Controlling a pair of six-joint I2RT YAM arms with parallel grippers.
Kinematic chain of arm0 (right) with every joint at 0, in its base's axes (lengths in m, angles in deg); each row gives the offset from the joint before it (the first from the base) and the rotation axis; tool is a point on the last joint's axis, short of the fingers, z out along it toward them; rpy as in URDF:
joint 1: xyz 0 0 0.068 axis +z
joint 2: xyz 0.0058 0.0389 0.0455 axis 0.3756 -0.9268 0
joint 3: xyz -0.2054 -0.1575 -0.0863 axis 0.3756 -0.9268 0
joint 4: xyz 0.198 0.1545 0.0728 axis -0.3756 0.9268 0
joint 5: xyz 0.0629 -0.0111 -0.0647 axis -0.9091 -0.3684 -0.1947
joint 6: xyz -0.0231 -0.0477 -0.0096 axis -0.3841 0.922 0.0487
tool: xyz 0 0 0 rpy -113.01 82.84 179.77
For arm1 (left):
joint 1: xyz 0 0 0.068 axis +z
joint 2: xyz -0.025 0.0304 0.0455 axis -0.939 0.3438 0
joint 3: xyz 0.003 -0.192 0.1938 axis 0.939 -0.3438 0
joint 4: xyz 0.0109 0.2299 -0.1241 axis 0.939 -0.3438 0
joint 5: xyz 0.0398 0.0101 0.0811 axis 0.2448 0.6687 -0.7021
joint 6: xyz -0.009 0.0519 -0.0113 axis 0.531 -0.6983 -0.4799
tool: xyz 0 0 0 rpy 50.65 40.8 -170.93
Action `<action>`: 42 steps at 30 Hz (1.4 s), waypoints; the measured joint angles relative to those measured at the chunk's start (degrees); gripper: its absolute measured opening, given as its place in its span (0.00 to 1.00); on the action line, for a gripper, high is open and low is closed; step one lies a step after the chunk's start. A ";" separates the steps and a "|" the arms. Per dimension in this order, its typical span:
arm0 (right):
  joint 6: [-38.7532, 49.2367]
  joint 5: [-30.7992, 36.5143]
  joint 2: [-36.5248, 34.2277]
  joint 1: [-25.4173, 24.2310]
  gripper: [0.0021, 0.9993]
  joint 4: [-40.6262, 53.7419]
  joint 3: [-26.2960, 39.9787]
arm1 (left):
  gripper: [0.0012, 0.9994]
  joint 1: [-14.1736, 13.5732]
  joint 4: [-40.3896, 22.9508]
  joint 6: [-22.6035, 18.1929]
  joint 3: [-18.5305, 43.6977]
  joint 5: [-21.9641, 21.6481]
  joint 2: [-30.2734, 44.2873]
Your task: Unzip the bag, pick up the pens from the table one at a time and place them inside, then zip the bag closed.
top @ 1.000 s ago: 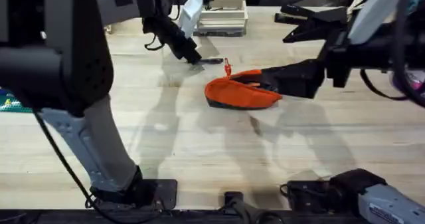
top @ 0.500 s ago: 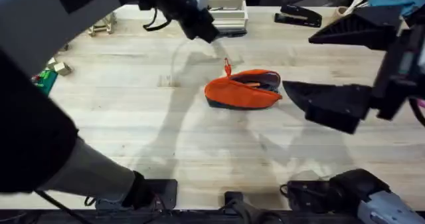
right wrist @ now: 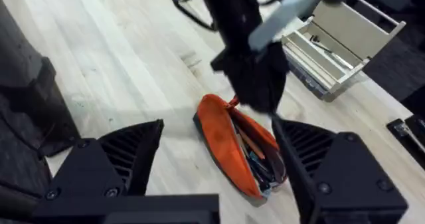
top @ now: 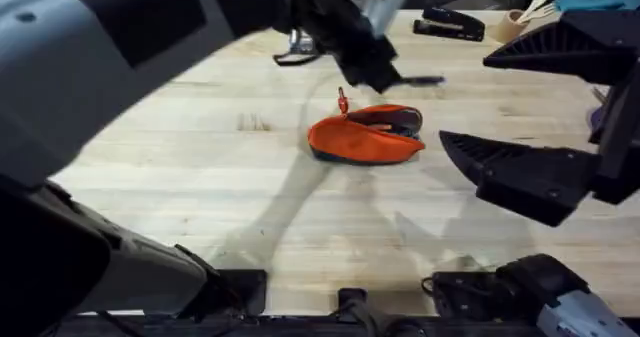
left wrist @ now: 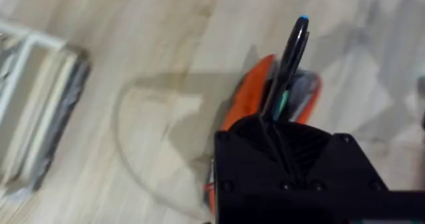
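The orange bag (top: 362,140) lies unzipped on the table (top: 200,177), with several pens showing in its opening and its red pull (top: 341,101) at the far-left end. My left gripper (top: 385,75) hovers just behind the bag, shut on a thin black pen (top: 422,79) that sticks out to the right. The left wrist view shows that pen (left wrist: 290,58) with a blue tip, over the bag (left wrist: 247,98). My right gripper (top: 468,102) hangs high to the right of the bag, open and holding nothing. Its view looks down on the bag (right wrist: 222,147) and the left gripper (right wrist: 255,84).
A black stapler (top: 450,23) lies at the table's far edge, with a cup of utensils (top: 518,19) to its right. A white tray (right wrist: 335,41) stands beyond the bag. The table's near half is bare wood.
The left gripper lifted the pen off the table at the back and carried it right, toward the bag. The right gripper drew back from the bag, rising.
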 joint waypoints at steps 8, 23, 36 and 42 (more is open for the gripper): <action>0.00 0.00 0.00 0.00 1.00 -0.02 0.00 | 0.04 -6.25 -0.18 2.23 0.00 -0.04 1.15; 0.00 0.00 0.00 0.00 1.00 -0.02 0.00 | 0.04 -8.10 -0.35 3.38 0.00 -3.65 10.64; 0.00 0.00 0.00 0.00 1.00 0.00 0.00 | 0.04 -8.23 -6.33 3.56 0.02 -13.03 11.43; 0.00 0.00 0.00 0.00 1.00 -0.02 0.00 | 0.30 -8.23 -6.25 3.53 0.02 -14.74 11.43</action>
